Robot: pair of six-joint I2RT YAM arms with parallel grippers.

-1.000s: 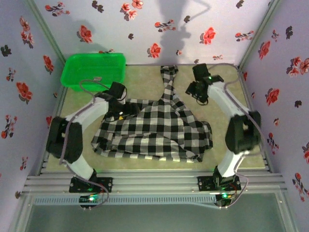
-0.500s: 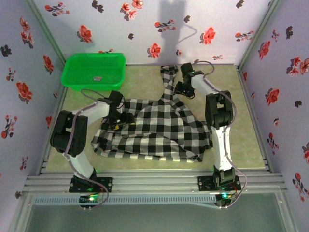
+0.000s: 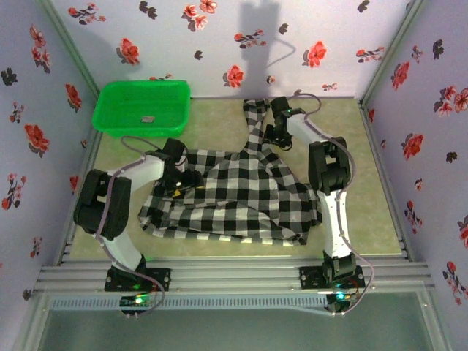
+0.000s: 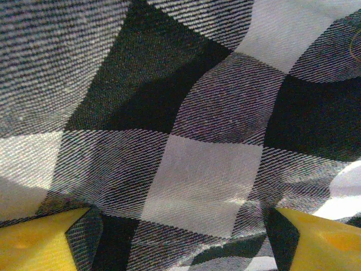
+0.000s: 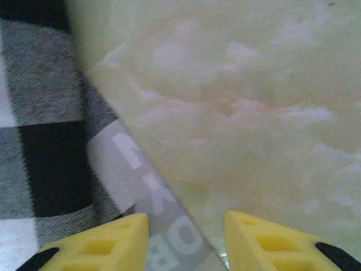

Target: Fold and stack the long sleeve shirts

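Observation:
A black-and-white checked long sleeve shirt (image 3: 234,194) lies crumpled on the table, one sleeve (image 3: 256,121) stretched toward the back. My left gripper (image 3: 178,174) sits low on the shirt's left part. In the left wrist view its yellow fingertips (image 4: 39,243) stand wide apart, so the left gripper (image 4: 180,243) is open over checked cloth (image 4: 203,180). My right gripper (image 3: 274,137) is down beside the sleeve's right edge. In the right wrist view the right gripper (image 5: 186,243) is open and fairly narrow, with the edge of the grey lettered band (image 5: 141,180) lying between the fingers.
A green plastic basket (image 3: 144,106) stands at the back left with a small item inside. Bare pale green table (image 5: 254,113) lies right of the sleeve. Floral walls close in the back and both sides.
My right arm swung left and down to the sleeve's edge, and its jaws narrowed. The left gripper came down onto the shirt.

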